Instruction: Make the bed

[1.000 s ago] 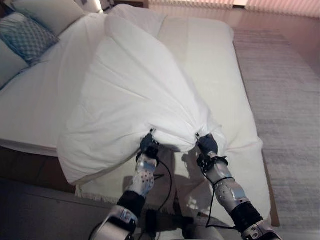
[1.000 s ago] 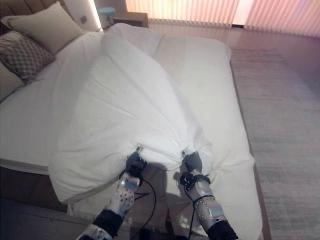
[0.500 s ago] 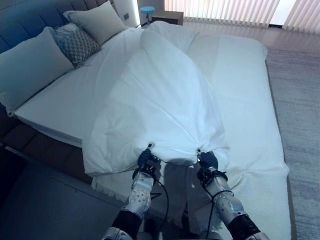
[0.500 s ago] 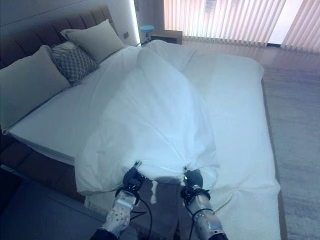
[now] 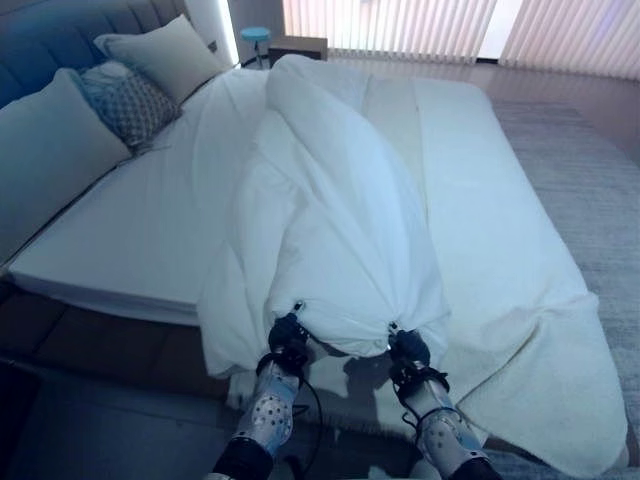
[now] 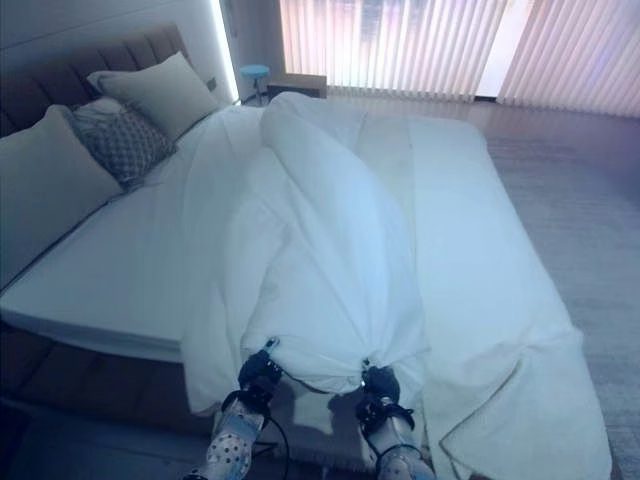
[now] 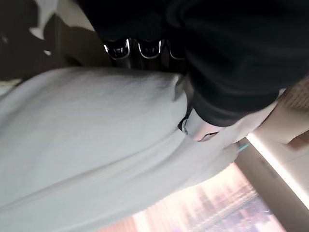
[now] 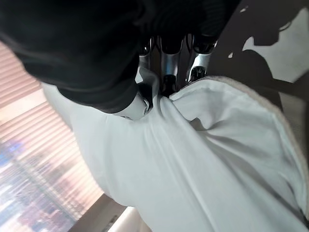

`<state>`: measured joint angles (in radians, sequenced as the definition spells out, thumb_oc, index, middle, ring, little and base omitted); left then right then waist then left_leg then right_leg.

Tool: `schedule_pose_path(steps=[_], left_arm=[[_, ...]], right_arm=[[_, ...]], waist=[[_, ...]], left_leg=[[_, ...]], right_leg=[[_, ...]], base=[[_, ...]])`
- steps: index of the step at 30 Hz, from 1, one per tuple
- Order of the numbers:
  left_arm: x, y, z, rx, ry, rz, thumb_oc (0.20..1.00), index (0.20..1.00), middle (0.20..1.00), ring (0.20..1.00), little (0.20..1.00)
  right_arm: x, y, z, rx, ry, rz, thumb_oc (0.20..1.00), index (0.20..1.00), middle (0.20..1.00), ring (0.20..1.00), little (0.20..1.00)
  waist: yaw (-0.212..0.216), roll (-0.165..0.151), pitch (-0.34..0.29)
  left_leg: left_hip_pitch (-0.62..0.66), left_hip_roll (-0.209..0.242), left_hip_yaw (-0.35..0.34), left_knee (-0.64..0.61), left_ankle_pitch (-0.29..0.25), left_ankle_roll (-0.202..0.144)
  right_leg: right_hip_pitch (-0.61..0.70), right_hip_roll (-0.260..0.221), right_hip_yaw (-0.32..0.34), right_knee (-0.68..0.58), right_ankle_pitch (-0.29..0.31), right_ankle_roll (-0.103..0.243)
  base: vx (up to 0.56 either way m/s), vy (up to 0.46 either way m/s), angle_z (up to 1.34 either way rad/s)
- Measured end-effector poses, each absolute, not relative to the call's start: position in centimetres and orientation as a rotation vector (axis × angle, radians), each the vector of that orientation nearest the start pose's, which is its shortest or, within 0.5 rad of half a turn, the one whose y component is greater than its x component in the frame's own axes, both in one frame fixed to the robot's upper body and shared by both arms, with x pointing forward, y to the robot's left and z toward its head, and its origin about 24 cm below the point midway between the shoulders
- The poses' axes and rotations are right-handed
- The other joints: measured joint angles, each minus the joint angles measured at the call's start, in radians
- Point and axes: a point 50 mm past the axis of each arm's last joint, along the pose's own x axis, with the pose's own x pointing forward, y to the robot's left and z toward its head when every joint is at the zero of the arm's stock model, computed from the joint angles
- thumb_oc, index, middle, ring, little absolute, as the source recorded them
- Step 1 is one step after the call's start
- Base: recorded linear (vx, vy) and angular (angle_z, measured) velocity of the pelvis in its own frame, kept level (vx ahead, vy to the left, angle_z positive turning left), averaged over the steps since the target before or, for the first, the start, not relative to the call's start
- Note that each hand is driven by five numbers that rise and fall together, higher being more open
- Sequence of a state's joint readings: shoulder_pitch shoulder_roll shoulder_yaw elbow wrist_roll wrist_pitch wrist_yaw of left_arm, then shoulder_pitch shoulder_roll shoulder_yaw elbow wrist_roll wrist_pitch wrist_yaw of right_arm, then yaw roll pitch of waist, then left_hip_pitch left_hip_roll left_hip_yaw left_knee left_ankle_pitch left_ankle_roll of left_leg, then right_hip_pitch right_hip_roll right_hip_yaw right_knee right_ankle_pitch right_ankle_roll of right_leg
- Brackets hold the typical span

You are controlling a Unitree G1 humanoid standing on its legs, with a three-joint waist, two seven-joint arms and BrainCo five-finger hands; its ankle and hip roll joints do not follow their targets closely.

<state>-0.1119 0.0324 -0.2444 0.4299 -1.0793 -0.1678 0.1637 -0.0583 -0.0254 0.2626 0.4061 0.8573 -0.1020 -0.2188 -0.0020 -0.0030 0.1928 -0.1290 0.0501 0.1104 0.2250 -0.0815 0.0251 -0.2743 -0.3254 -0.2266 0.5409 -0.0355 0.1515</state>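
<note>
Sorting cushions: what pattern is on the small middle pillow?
The small grey pillow has a fine diamond lattice, clearest in the right eye view.

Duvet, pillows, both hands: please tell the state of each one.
duvet: bunched into a ridge across the bed, near edge lifted.
left hand: shut on duvet.
right hand: shut on duvet.
pillows: propped at the headboard.
</note>
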Motion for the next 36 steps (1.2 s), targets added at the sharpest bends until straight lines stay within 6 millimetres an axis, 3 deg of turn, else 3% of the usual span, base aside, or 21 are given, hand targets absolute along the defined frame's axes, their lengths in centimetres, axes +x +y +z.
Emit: schedule_pose_path(steps=[2, 4, 5, 6, 8, 11, 15, 16, 18, 19, 20, 22, 25, 27, 28, 30, 31, 33, 34, 35, 36], left_arm=[[25.2, 12.8, -2.9, -0.923, 0.323, 0.201, 0.200, 0.200, 0.200, 0.200, 0.200], [25.2, 12.9, -2.8, -0.922, 0.318, 0.202, 0.200, 0.200, 0.200, 0.200, 0.200], [25.2, 12.7, -2.8, -0.928, 0.324, 0.204, 0.200, 0.200, 0.200, 0.200, 0.200], [25.1, 12.5, -2.9, -0.938, 0.330, 0.207, 0.200, 0.200, 0.200, 0.200, 0.200], [24.5, 12.0, -3.4, -0.956, 0.358, 0.218, 0.200, 0.200, 0.200, 0.200, 0.200], [24.0, 11.7, -3.8, -0.962, 0.389, 0.221, 0.200, 0.200, 0.200, 0.200, 0.200], [24.1, 11.5, -3.8, -0.967, 0.390, 0.220, 0.200, 0.200, 0.200, 0.200, 0.200], [24.3, 11.5, -3.7, -0.966, 0.387, 0.215, 0.200, 0.200, 0.200, 0.200, 0.200], [24.2, 11.5, -3.8, -0.966, 0.392, 0.218, 0.200, 0.200, 0.200, 0.200, 0.200], [24.2, 11.2, -3.7, -0.974, 0.393, 0.215, 0.200, 0.200, 0.200, 0.200, 0.200], [24.3, 11.1, -3.7, -0.978, 0.392, 0.212, 0.200, 0.200, 0.200, 0.200, 0.200], [24.3, 10.7, -3.8, -0.986, 0.401, 0.215, 0.200, 0.200, 0.200, 0.200, 0.200], [24.3, 10.3, -4.2, -0.981, 0.431, 0.218, 0.200, 0.200, 0.200, 0.200, 0.200], [24.2, 10.0, -4.3, -0.958, 0.437, 0.209, 0.200, 0.200, 0.200, 0.200, 0.200], [24.4, 10.0, -4.4, -0.927, 0.442, 0.193, 0.200, 0.200, 0.200, 0.200, 0.200], [24.4, 10.5, -4.5, -0.905, 0.442, 0.195, 0.200, 0.200, 0.200, 0.200, 0.200], [24.5, 10.8, -4.6, -0.860, 0.443, 0.184, 0.200, 0.200, 0.200, 0.200, 0.200], [24.8, 11.3, -4.5, -0.819, 0.433, 0.180, 0.200, 0.200, 0.200, 0.200, 0.200], [24.8, 11.8, -4.4, -0.787, 0.424, 0.184, 0.200, 0.200, 0.200, 0.200, 0.200], [24.9, 12.0, -4.4, -0.777, 0.416, 0.183, 0.200, 0.200, 0.200, 0.200, 0.200], [25.0, 12.3, -4.2, -0.773, 0.404, 0.183, 0.200, 0.200, 0.200, 0.200, 0.200]], right_arm=[[24.2, -9.8, -3.6, 0.716, 0.422, -0.093, 0.200, 0.200, 0.200, 0.200, 0.200], [24.3, -9.6, -3.5, 0.723, 0.417, -0.084, 0.200, 0.200, 0.200, 0.200, 0.200], [24.1, -9.7, -3.8, 0.726, 0.428, -0.097, 0.200, 0.200, 0.200, 0.200, 0.200], [24.2, -9.9, -3.9, 0.727, 0.431, -0.105, 0.200, 0.200, 0.200, 0.200, 0.200], [23.6, -10.3, -4.5, 0.726, 0.456, -0.131, 0.200, 0.200, 0.200, 0.200, 0.200], [22.8, -10.6, -5.2, 0.730, 0.484, -0.155, 0.200, 0.200, 0.200, 0.200, 0.200], [22.9, -10.6, -5.3, 0.723, 0.487, -0.159, 0.200, 0.200, 0.200, 0.200, 0.200], [23.1, -10.7, -5.2, 0.719, 0.482, -0.158, 0.200, 0.200, 0.200, 0.200, 0.200], [23.2, -10.9, -5.1, 0.713, 0.475, -0.154, 0.200, 0.200, 0.200, 0.200, 0.200], [23.2, -11.2, -5.1, 0.706, 0.474, -0.157, 0.200, 0.200, 0.200, 0.200, 0.200], [23.2, -11.2, -5.1, 0.706, 0.473, -0.160, 0.200, 0.200, 0.200, 0.200, 0.200], [23.2, -11.6, -5.1, 0.695, 0.471, -0.166, 0.200, 0.200, 0.200, 0.200, 0.200], [23.1, -12.2, -5.3, 0.682, 0.472, -0.177, 0.200, 0.200, 0.200, 0.200, 0.200], [23.3, -12.7, -5.1, 0.666, 0.463, -0.175, 0.200, 0.200, 0.200, 0.200, 0.200], [23.0, -12.8, -5.4, 0.661, 0.477, -0.184, 0.200, 0.200, 0.200, 0.200, 0.200], [22.7, -12.3, -5.7, 0.678, 0.492, -0.183, 0.200, 0.200, 0.200, 0.200, 0.200], [22.6, -12.1, -5.6, 0.688, 0.491, -0.183, 0.200, 0.200, 0.200, 0.200, 0.200], [23.0, -11.8, -5.3, 0.697, 0.481, -0.176, 0.200, 0.200, 0.200, 0.200, 0.200], [22.8, -11.3, -5.3, 0.711, 0.487, -0.172, 0.200, 0.200, 0.200, 0.200, 0.200], [23.0, -11.1, -5.3, 0.711, 0.485, -0.167, 0.200, 0.200, 0.200, 0.200, 0.200], [23.1, -11.0, -5.1, 0.715, 0.478, -0.154, 0.200, 0.200, 0.200, 0.200, 0.200]], waist=[[0.013, -0.024, -0.009], [0.016, -0.055, -0.025], [0.017, -0.068, -0.032], [0.018, -0.058, -0.030], [0.011, -0.006, -0.035], [0.009, -0.003, -0.036], [-0.008, 0.007, -0.031], [-0.010, -0.015, -0.019], [-0.009, -0.027, -0.020], [-0.012, -0.023, -0.024], [-0.010, -0.021, -0.025], [-0.010, -0.022, -0.024], [-0.013, -0.021, -0.024], [-0.012, 0.003, -0.028], [-0.013, -0.007, -0.028], [-0.008, -0.054, -0.034], [-0.005, -0.073, -0.033], [0.001, -0.056, -0.023], [0.006, -0.043, -0.022], [0.015, -0.035, -0.017], [0.013, -0.020, -0.014]], left_leg=[[0.050, -0.024, 0.017, -0.117, 0.066, 0.005], [0.070, -0.071, 0.014, -0.180, 0.105, 0.020], [0.078, -0.114, 0.014, -0.209, 0.126, 0.026], [0.081, -0.129, 0.012, -0.223, 0.135, 0.027], [0.088, -0.129, -0.046, -0.260, 0.159, 0.016], [0.100, -0.135, -0.091, -0.261, 0.168, 0.027], [0.062, -0.146, -0.125, -0.210, 0.159, -0.008], [0.029, -0.145, -0.108, -0.133, 0.118, -0.096], [0.009, -0.066, -0.120, -0.058, 0.074, -0.131], [0.015, 0.023, -0.158, -0.048, 0.061, -0.159], [0.019, 0.049, -0.172, -0.051, 0.058, -0.162], [0.029, 0.125, -0.260, -0.086, 0.053, -0.172], [0.038, 0.190, -0.276, -0.105, 0.052, -0.174], [0.069, 0.180, -0.287, -0.090, 0.058, -0.165], [0.077, 0.139, -0.286, -0.071, 0.012, -0.228], [0.068, 0.067, -0.269, -0.049, -0.005, -0.196], [0.031, 0.016, -0.244, -0.001, -0.033, -0.152], [0.007, -0.008, -0.183, 0.051, -0.049, -0.103], [0.000, -0.024, -0.127, 0.054, -0.048, -0.072], [-0.002, -0.034, -0.120, 0.052, -0.052, -0.059], [0.018, -0.035, -0.123, 0.030, -0.030, -0.039]], right_leg=[[0.005, 0.137, 0.029, 0.078, -0.131, 0.002], [0.059, 0.250, 0.052, 0.004, -0.176, -0.042], [0.126, 0.292, 0.044, -0.147, -0.179, -0.093], [0.168, 0.297, 0.034, -0.235, -0.162, -0.204], [0.215, 0.322, 0.023, -0.342, -0.101, -0.192], [0.267, 0.328, -0.007, -0.404, -0.076, -0.191], [0.270, 0.308, -0.024, -0.407, -0.072, -0.203], [0.268, 0.272, -0.032, -0.412, -0.063, -0.202], [0.276, 0.257, -0.038, -0.431, -0.050, -0.191], [0.278, 0.260, -0.036, -0.430, -0.049, -0.186], [0.277, 0.260, -0.035, -0.428, -0.050, -0.182], [0.276, 0.249, 0.006, -0.422, -0.046, -0.155], [0.267, 0.212, 0.043, -0.364, -0.072, -0.095], [0.245, 0.181, 0.088, -0.314, -0.091, -0.040], [0.243, 0.120, 0.104, -0.288, -0.096, 0.006], [0.239, 0.050, 0.107, -0.304, -0.074, -0.009], [0.235, -0.007, 0.102, -0.316, -0.030, -0.017], [0.186, -0.056, 0.065, -0.297, 0.074, -0.064], [0.189, -0.060, -0.021, -0.290, 0.139, -0.111], [0.179, -0.069, -0.039, -0.291, 0.177, -0.123], [0.132, -0.048, -0.017, -0.217, 0.142, -0.082]], base=[[-0.10, 0.239, -0.03], [-0.10, 0.157, 0.15], [-0.08, 0.104, 0.17], [-0.04, 0.092, 0.17], [0.00, 0.091, 0.19], [-0.03, 0.111, 0.37], [-0.09, 0.237, 0.37], [0.03, 0.264, 0.10], [0.09, 0.256, -0.06], [0.11, 0.300, -0.06], [0.11, 0.357, -0.01], [0.12, 0.456, -0.05], [0.11, 0.564, -0.11], [0.11, 0.639, -0.39], [0.11, 0.663, -0.28], [0.03, 0.563, -0.17], [-0.05, 0.655, -0.12], [-0.06, 0.747, -0.40], [-0.01, 0.557, -0.49], [0.01, 0.470, -0.30], [0.00, 0.432, -0.13]])
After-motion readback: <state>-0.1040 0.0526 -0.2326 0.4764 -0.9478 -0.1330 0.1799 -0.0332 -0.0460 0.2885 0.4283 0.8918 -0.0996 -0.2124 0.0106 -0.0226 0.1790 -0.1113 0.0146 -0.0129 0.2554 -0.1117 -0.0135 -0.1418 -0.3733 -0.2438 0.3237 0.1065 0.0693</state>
